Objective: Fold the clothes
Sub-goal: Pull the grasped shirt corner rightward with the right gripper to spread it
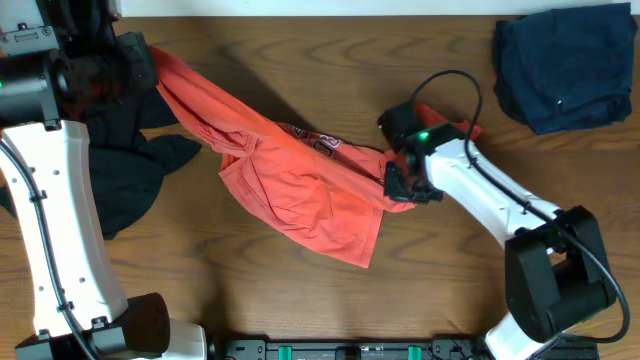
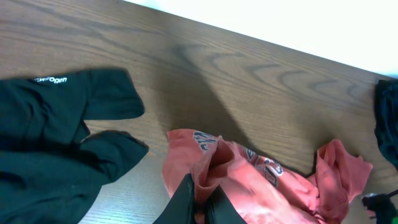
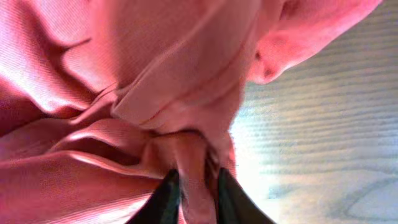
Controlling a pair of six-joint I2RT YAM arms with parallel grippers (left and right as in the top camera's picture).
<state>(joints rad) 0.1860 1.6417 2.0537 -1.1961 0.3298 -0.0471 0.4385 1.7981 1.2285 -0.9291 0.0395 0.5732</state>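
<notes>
An orange shirt [image 1: 300,185] stretches slantwise across the desk [image 1: 300,60], from the far left corner towards the middle. The left jaws are clamped on a bunched fold at its far left end, and that end looks raised off the wood. The right jaws are parted around a gathered fold at the shirt's right edge, near the middle of the desk. Between them the cloth is rumpled, with a printed patch showing, and its near flap lies flat on the desk. A black garment [image 1: 120,190] lies crumpled at the left, just beside the shirt. A dark blue garment [image 1: 565,65] sits bunched in the far right corner, well apart.
</notes>
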